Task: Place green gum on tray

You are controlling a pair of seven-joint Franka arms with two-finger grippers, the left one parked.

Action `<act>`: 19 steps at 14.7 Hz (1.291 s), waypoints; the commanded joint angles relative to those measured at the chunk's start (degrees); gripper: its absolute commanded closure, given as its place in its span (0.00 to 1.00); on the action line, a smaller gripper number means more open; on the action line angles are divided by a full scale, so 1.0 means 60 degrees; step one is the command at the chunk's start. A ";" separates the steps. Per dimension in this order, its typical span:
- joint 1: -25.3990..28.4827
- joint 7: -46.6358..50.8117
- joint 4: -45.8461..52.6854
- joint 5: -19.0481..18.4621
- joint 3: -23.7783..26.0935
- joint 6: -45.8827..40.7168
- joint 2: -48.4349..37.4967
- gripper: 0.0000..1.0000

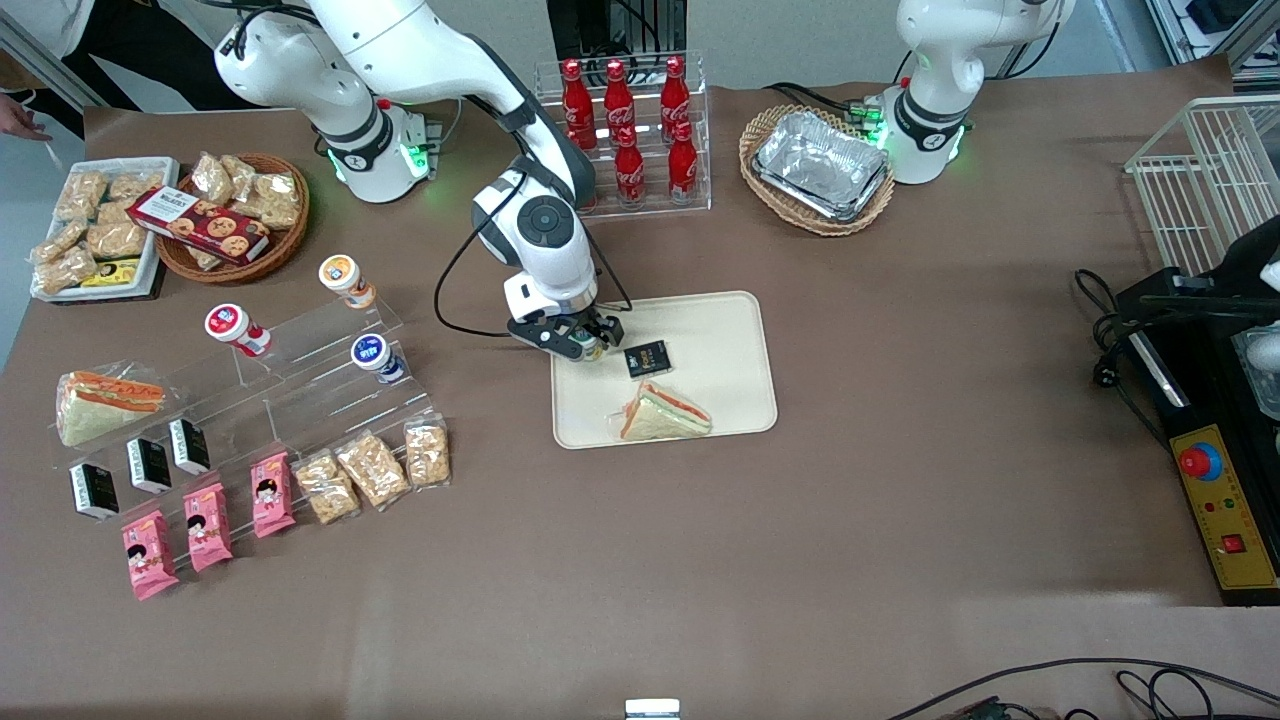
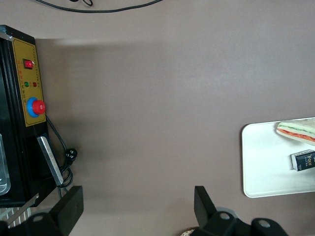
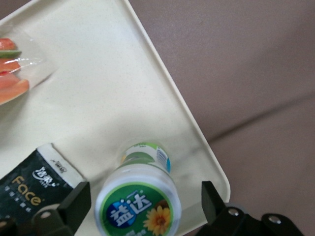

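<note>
The green gum [image 3: 138,211], a white canister with a green-rimmed lid and flower label, rests on the cream tray [image 3: 98,93] close to a rounded corner. My right gripper [image 3: 143,192] is open, one black finger on each side of the canister, with a gap at both. In the front view the gripper [image 1: 588,346] hangs low over the tray [image 1: 725,335], at the tray corner nearest the working arm's base, and hides most of the gum [image 1: 598,348]. A black packet [image 1: 647,358] lies beside the gum. A wrapped sandwich [image 1: 665,412] lies nearer the camera.
A clear stepped stand toward the working arm's end holds orange-lidded [image 1: 345,277], red-lidded [image 1: 232,326] and blue-lidded [image 1: 372,354] canisters. A cola bottle rack [image 1: 625,130] and a basket of foil trays [image 1: 820,165] stand farther back. A control box [image 1: 1220,510] sits toward the parked arm's end.
</note>
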 commanded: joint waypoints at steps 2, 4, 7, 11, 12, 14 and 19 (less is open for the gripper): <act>0.0111 0.0122 0.0099 0.0131 -0.0103 0.0086 0.0098 0.00; 0.0024 -0.0039 0.0172 0.0131 -0.0118 -0.0075 -0.0194 0.00; -0.0050 -0.0433 0.0814 0.0116 -0.0191 -0.1710 -0.0750 0.00; -0.0401 -0.1384 0.2365 0.0116 -0.0206 -0.4507 -0.1542 0.00; -0.0402 -0.1576 0.2891 0.0116 -0.0206 -0.5196 -0.1645 0.00; -0.0489 -0.1680 0.4106 -0.0001 -0.0206 -0.6529 -0.1719 0.00; -0.1350 -0.3126 0.6234 0.0072 -0.0148 -0.8759 -0.1821 0.00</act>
